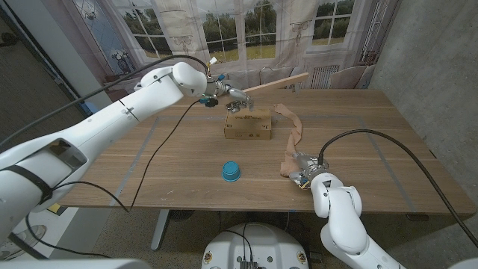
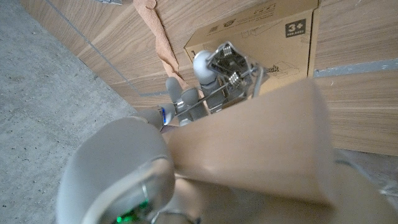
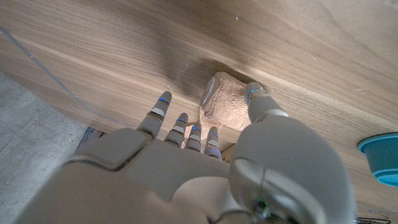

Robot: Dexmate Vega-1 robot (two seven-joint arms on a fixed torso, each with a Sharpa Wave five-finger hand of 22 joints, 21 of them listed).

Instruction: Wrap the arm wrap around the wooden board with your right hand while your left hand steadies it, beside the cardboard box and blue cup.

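Gripping the wooden board (image 1: 278,84) near one end, the left hand (image 1: 224,94) was held above the far side of the table (image 1: 388,142), its arm extended from the picture's left corner across the tabletop. In the left wrist view the fingers (image 2: 205,68) were seen closed around the board (image 2: 261,143), with the palm side hidden beneath it. The board was raised off the table and tilted, its free end pointing away toward the windows. Directly below the left hand, the cardboard box (image 1: 248,125) was standing on the table; its flaps were closed, so no contents could be determined.

The right hand (image 1: 302,170) was lowered to the near right part of the table, its forearm rising steeply from the bottom edge. In the right wrist view the fingers (image 3: 186,127) were reaching down onto the near end of the arm wrap (image 3: 222,102), with the thumb set against its opposite edge, so the end lay between them. The arm wrap (image 1: 293,133) was laid on the table as a tan strip, running from the right hand toward the far side and ending just beside the cardboard box; it was not touching the board.

The blue cup (image 1: 231,172) was placed upside down on the near middle of the table, well apart from both hands. Its interior could not be seen clearly.
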